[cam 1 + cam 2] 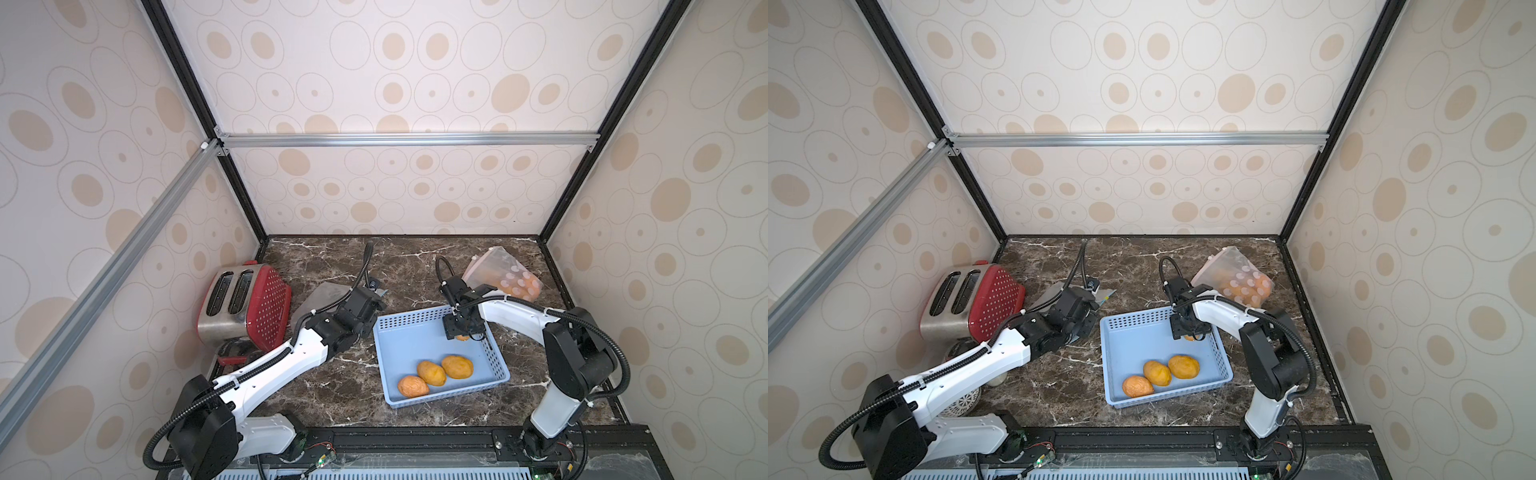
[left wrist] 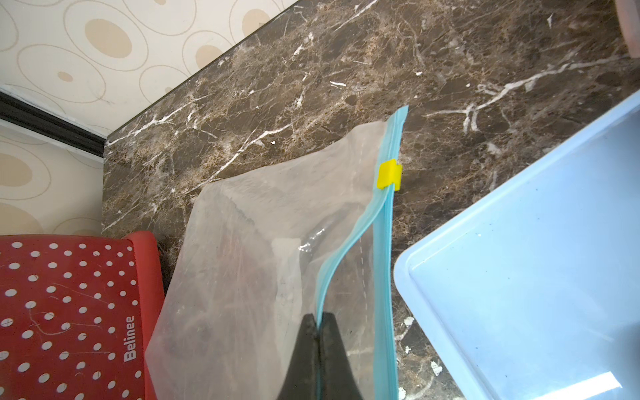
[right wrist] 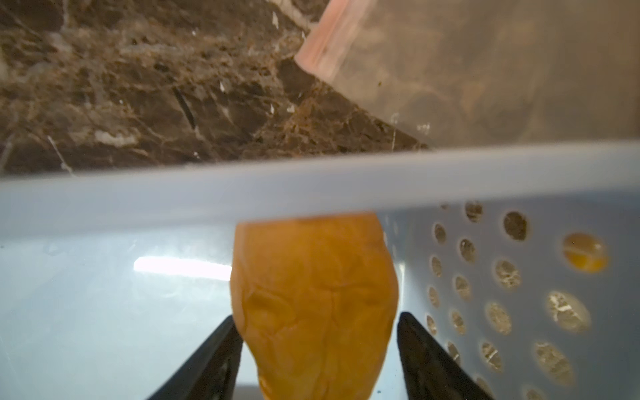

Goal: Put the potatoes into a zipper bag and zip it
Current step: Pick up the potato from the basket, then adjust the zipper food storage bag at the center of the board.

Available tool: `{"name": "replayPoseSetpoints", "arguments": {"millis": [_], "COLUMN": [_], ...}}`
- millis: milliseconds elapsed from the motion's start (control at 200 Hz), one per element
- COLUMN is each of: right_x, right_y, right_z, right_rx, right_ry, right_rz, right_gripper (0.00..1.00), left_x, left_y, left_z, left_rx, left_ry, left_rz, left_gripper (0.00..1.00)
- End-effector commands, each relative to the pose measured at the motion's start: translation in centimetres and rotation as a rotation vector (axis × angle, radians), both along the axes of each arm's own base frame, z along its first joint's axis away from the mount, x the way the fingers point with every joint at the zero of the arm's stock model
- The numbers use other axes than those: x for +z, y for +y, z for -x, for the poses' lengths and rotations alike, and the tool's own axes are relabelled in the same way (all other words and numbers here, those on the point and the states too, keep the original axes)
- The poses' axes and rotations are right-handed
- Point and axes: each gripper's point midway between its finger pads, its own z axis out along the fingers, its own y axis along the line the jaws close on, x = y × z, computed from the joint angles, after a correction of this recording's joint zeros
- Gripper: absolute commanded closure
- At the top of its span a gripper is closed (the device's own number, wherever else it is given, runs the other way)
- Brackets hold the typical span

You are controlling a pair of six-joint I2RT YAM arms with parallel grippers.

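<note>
In both top views a light-blue perforated plastic basket (image 1: 411,318) (image 1: 1133,319) sits on the dark marble bench (image 1: 324,386). Three wrinkly orange-tan potatoes (image 1: 431,372) (image 1: 1157,372) lie in a row in its near half. The right gripper (image 1: 463,332) (image 1: 1188,332) reaches down into the basket's far right corner, and a fourth potato (image 1: 462,338) shows only as a sliver under it. Behind that arm a frosted bag holding more potatoes (image 1: 505,276) (image 1: 1239,279) lies on the bench. The left gripper (image 1: 375,296) (image 1: 1093,291) is just left of the basket, over a flat clear zipper bag (image 1: 322,296) (image 1: 1052,293) beside a red dotted toaster (image 1: 253,305).

In the left wrist view, the left gripper (image 2: 318,323) is pressed together, pinching one lip of the clear zipper bag along its blue zip strip. The bag's mouth gapes beside the fingertips. A yellow slider (image 2: 389,174) sits farther along the strip. The basket's corner (image 2: 415,263) is just beside the bag.

In the right wrist view, the potato (image 3: 311,277) lies lengthwise between the spread jaws of the right gripper (image 3: 316,317). Its far end is against the basket wall (image 3: 242,194). Both fingertips (image 3: 412,332) sit close against its flanks. Whether they squeeze it I cannot tell.
</note>
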Motion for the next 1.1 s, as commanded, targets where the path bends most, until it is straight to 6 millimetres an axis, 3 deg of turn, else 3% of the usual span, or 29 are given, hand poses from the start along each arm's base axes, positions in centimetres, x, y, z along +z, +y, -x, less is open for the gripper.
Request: {"name": "replayPoseSetpoints", "arguments": {"millis": [0, 240, 420, 690, 885, 1095], "right_x": [0.0, -0.1, 1.3, 7.2, 12.5, 16.9], "right_y": [-0.2, 0.5, 1.4, 5.0, 9.4, 13.9], "right_z": [-0.6, -0.6, 0.0, 1.4, 3.5, 5.9], "right_rx": [0.006, 0.034, 0.053, 0.15, 0.27, 0.396], "right_ry": [-0.004, -0.001, -0.036, -0.194, -0.33, -0.446], "right_rz": [0.027, -0.006, -0.085, -0.294, -0.498, -0.679], "right_gripper": [0.32, 0.54, 0.58, 0.62, 0.64, 0.65], "left_x": [-0.1, -0.1, 0.1, 1.2, 2.1, 3.1], "left_y": [0.2, 0.2, 0.2, -0.2, -1.6, -3.4], "left_z": [0.1, 0.1, 0.1, 0.3, 0.8, 1.3], "left_rx": [0.009, 0.012, 0.012, -0.006, -0.064, -0.134], "left_ry": [0.005, 0.002, -0.002, -0.024, -0.025, -0.025], "left_rz": [-0.001, -0.002, 0.001, 0.05, 0.135, 0.239], "left_gripper": [1.0, 1.0, 1.0, 1.0, 1.0, 1.0]}}
